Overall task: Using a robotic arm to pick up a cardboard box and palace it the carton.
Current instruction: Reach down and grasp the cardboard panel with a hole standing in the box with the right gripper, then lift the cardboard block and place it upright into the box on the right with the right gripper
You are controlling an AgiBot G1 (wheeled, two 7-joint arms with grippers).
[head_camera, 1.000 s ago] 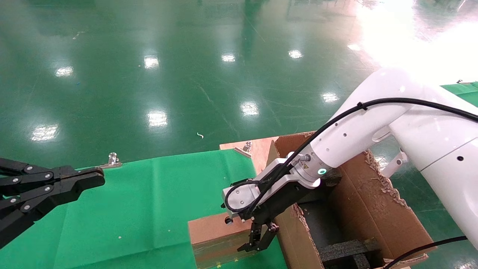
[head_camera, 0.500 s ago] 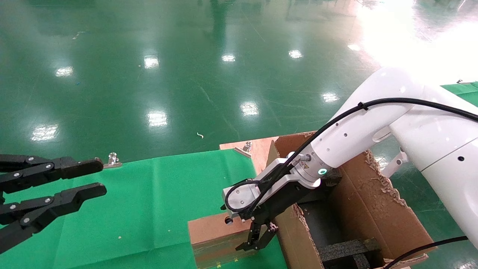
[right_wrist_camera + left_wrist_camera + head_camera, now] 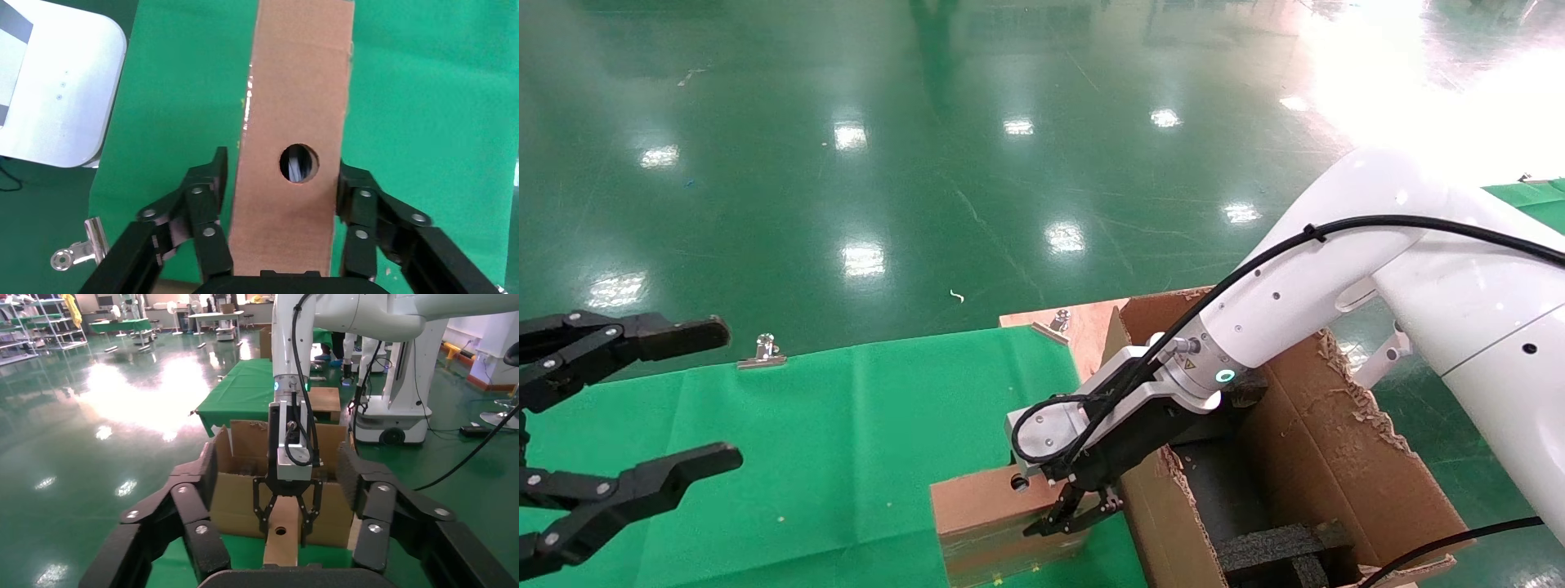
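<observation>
Both claws open: right claw (image 3: 1068, 518) straddles the box (image 3: 977, 498), fingers (image 3: 205, 190) just beside its sides, contact unclear; left claw (image 3: 617, 408) empty. Carton (image 3: 1324, 457) partly cut off.

A green cloth (image 3: 846, 425) covers the table, w/ a bare wood corner (image 3: 1083, 322) showing at the far edge. Two shiny metal clips (image 3: 762, 351) (image 3: 1054, 322) pinch the cloth along that far edge. Shiny green floor (image 3: 887, 163) all around; farther off are another green-covered table (image 3: 248, 392), shelves (image 3: 33, 334) & a black chair (image 3: 505, 386).
</observation>
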